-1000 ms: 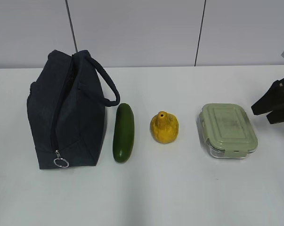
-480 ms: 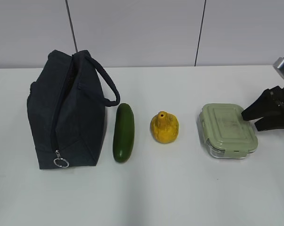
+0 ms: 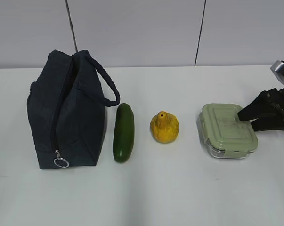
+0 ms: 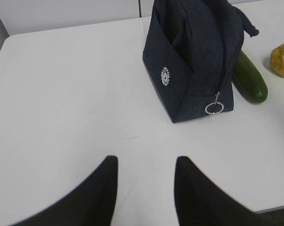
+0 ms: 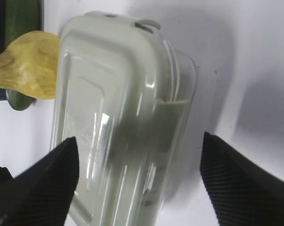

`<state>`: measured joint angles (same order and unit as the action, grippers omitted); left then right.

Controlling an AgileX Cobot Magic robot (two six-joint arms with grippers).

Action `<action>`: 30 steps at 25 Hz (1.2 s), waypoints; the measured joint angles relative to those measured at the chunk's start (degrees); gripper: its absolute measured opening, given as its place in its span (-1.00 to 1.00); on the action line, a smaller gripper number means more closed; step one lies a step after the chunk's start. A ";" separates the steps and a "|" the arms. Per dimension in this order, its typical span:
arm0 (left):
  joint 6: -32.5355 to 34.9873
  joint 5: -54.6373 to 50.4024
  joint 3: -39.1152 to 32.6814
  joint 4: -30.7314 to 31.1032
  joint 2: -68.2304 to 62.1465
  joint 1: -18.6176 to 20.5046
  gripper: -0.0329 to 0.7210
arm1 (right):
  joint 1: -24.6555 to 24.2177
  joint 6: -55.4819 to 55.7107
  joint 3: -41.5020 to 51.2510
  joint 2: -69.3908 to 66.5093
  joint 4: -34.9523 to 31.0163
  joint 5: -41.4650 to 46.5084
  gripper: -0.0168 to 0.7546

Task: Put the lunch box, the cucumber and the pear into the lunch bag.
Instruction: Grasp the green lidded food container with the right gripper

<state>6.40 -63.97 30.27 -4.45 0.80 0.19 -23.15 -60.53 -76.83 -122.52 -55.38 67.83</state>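
On my exterior view I count 4 items in a row on the white table (image 3: 179,197): the lunch bag (image 3: 66,117) at far left, standing with its zipper side toward the camera and the ring pull (image 3: 61,163) low at the front; the cucumber (image 3: 124,133) lying just beside the bag's right side; the pear (image 3: 164,127) a little further right, apart from the cucumber; and the lunch box (image 3: 228,130) well to the right, lid on. The right gripper (image 3: 255,117) shows at the right edge of that view, its dark fingers over the box's right end, and I cannot tell from there whether they touch it. My right wrist view adds the detail: the fingers are spread wide with the lunch box lid (image 5: 118,122) between and beyond them, 1 finger (image 5: 43,188) at lower left, the other at lower right, nothing pinched. The left gripper (image 4: 144,193) appears only in my left wrist view, part-open over bare table, holding nothing, with a white round logo (image 4: 165,76) on the bag's end panel that the exterior view does not show.
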 joint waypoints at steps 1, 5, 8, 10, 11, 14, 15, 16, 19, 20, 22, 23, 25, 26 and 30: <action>0.00 0.00 0.00 0.00 0.00 0.00 -0.27 | 0.00 -0.16 0.00 0.00 -0.44 0.00 0.66; 0.00 0.00 0.00 0.00 0.00 0.00 -0.27 | 0.00 -0.27 -0.09 -0.57 -1.67 0.00 0.66; 0.00 0.00 0.00 0.00 0.00 0.00 -0.27 | 0.00 -0.29 -0.09 -1.84 -1.96 0.00 0.66; 0.00 0.00 0.00 0.00 0.00 0.00 -0.27 | 0.00 -0.29 -0.09 -2.30 -2.18 0.00 0.64; 0.00 0.00 0.00 0.00 0.00 0.00 -0.27 | 0.00 -0.29 -0.09 -2.58 -2.67 -0.10 0.63; 0.00 0.00 0.00 0.00 0.00 0.00 -0.27 | 0.00 -0.39 -0.12 -2.95 -3.19 -0.20 0.62; 0.00 0.00 0.00 0.00 0.00 0.00 -0.27 | 0.00 -0.39 -0.12 -2.95 -3.28 -0.20 0.62; 0.00 0.00 0.00 0.00 0.00 0.00 -0.27 | 0.14 -0.39 -0.12 -2.95 -3.33 -0.20 0.62; 0.00 0.00 0.00 0.00 0.00 0.00 -0.27 | 0.57 -0.39 -0.12 -2.95 -3.43 -0.20 0.62; 0.00 0.00 0.00 0.00 0.00 0.00 -0.27 | 0.71 -0.39 -0.12 -2.95 -3.43 -0.20 0.62; 0.00 0.00 0.00 0.00 0.00 0.00 -0.27 | 0.93 -0.39 -0.12 -2.95 -3.47 -0.20 0.62; 0.00 0.00 0.00 0.00 0.00 0.00 -0.27 | 0.93 -0.39 -0.12 -2.95 -3.56 -0.20 0.62; 0.00 0.00 0.00 0.00 0.00 0.00 -0.27 | 0.93 -0.39 -0.12 -2.95 -3.56 -0.20 0.62; 0.00 0.00 0.00 0.00 0.00 0.00 -0.27 | 0.93 -0.39 -0.12 -2.95 -3.56 -0.20 0.62; 0.00 0.00 0.00 0.00 0.00 0.00 -0.27 | 0.93 -0.39 -0.12 -2.95 -3.83 -0.20 0.60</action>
<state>6.40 -63.97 30.27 -4.45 0.80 0.19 -22.22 -60.92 -76.95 -125.47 -59.21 67.63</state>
